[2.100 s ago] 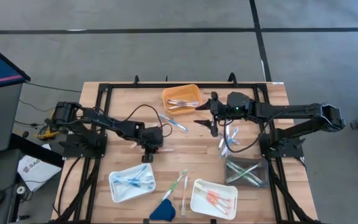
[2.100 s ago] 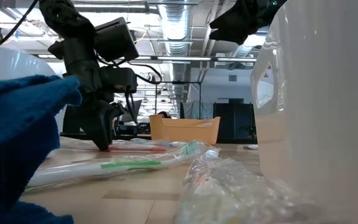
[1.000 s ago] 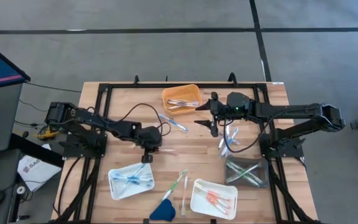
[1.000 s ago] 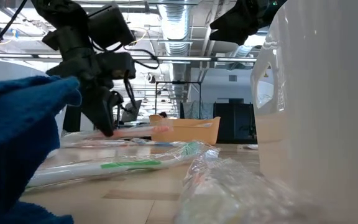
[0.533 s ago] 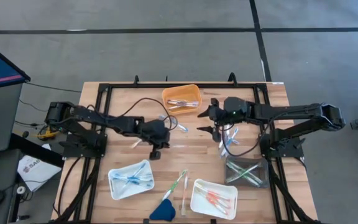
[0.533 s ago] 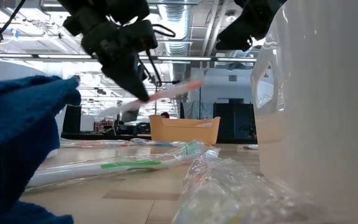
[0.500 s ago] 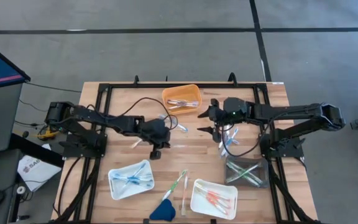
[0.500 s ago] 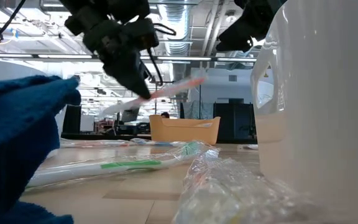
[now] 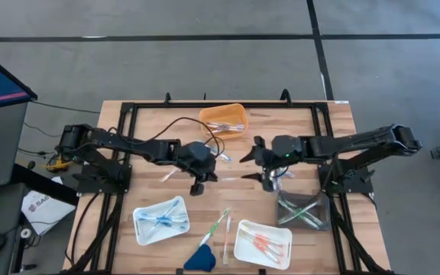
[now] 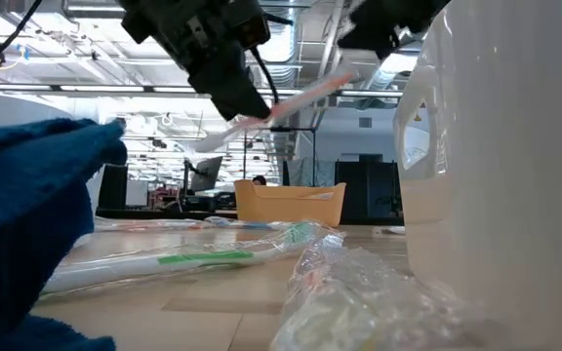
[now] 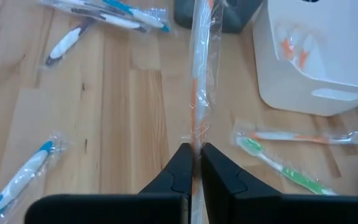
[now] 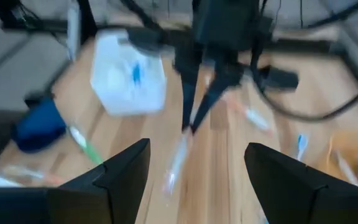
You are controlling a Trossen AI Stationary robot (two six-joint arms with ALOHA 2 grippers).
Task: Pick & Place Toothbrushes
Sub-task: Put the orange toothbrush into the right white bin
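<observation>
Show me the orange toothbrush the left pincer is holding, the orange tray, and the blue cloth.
orange toothbrush (image 11: 199, 74), left wrist view, on its wrapped handle.
orange tray (image 9: 222, 114), high view, on its rim.
blue cloth (image 9: 200, 259), high view, on its middle.

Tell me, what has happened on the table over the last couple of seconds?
The left gripper, shut on an orange toothbrush in a clear wrapper, lifted it off the wood and carried it toward the table's middle. The right gripper, open, moved in to meet it, facing the left one. The orange bin, white trays and loose toothbrushes on the table stayed put.
</observation>
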